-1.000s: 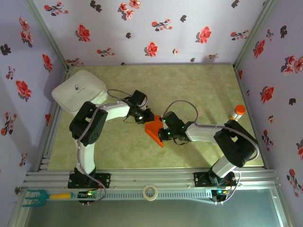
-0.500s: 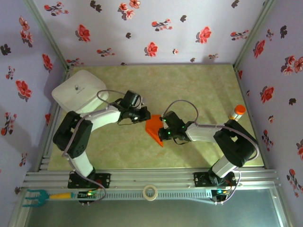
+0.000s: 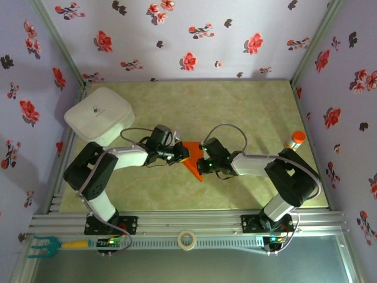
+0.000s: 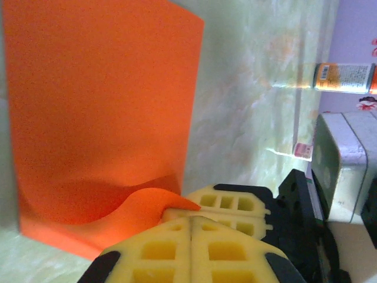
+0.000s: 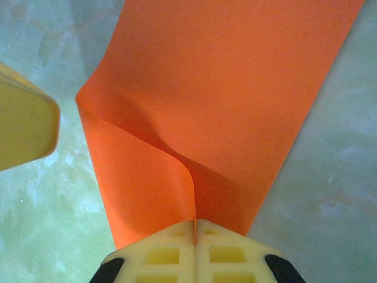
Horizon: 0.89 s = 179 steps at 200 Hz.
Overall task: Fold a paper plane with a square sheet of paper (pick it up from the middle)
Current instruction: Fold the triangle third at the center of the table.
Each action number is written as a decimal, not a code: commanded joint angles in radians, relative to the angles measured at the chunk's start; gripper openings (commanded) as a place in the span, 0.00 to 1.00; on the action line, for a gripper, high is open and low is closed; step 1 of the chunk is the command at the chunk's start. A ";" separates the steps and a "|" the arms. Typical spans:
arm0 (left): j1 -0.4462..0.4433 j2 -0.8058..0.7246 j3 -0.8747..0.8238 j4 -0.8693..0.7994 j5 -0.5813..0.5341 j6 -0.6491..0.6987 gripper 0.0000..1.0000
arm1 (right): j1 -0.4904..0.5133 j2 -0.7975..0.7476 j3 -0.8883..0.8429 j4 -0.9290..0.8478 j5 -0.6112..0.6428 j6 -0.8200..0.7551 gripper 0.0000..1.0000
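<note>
The square sheet of paper [image 3: 192, 157] is bright orange and lies mid-table as a pointed wedge. In the right wrist view the paper [image 5: 235, 88] buckles upward, and a raised fold runs into the seam of my right gripper [image 5: 195, 223], which is shut on it. My right gripper [image 3: 199, 165] sits at the wedge's right side. My left gripper [image 3: 181, 154] is at its left edge. In the left wrist view the left gripper [image 4: 191, 217] is shut with nothing in its seam. The paper's curled lip [image 4: 147, 203] rises just beyond those tips, next to the right fingers [image 4: 235, 203].
An orange-capped bottle [image 3: 296, 139] stands at the right edge of the table. A white box [image 3: 98, 115] sits at the back left. A tape roll [image 3: 187, 239] and a green fork tool [image 3: 41, 244] lie on the front rail.
My left gripper came nearer along the paper's left edge, rose and closed. The orange wedge looks narrower now. The right arm held its place and grip.
</note>
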 commanded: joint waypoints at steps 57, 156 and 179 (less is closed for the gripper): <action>-0.032 0.074 -0.030 0.098 0.047 -0.065 0.00 | -0.009 0.025 -0.020 -0.020 0.011 0.002 0.05; -0.036 0.111 -0.050 0.069 0.031 -0.044 0.00 | -0.009 0.024 -0.018 -0.024 0.011 0.002 0.05; -0.035 0.125 -0.045 0.034 0.013 -0.025 0.00 | -0.008 0.021 -0.018 -0.024 0.011 0.003 0.05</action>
